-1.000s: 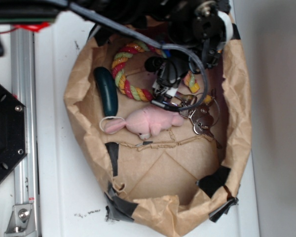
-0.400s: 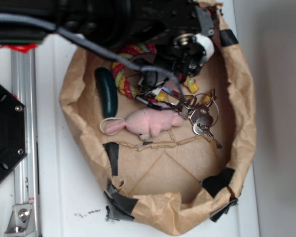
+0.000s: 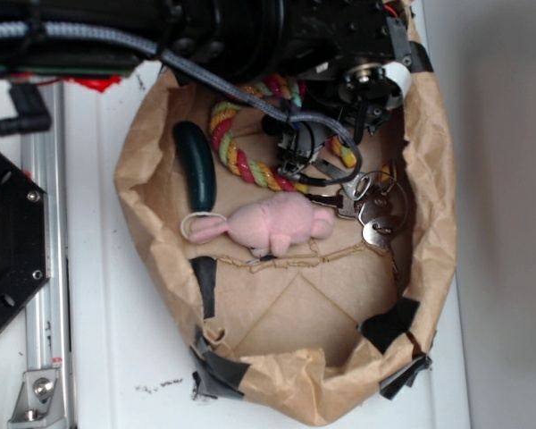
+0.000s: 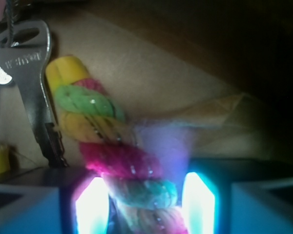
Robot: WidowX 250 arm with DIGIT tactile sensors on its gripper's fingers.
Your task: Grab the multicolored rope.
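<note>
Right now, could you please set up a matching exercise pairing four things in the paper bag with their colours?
Things:
1. rope
2. cucumber-shaped toy
3. plush
4. keys

Colours:
a. silver metal
b. pink
c. red, yellow and green stripes
d. dark green

Pairs: 1-c, 2-d, 3-b, 4-a

The arm (image 3: 250, 31) swung across the bag's top; its fingers (image 4: 94, 207) came to straddle the multicolored rope (image 3: 237, 161), and the keys (image 3: 371, 210) shifted slightly.
</note>
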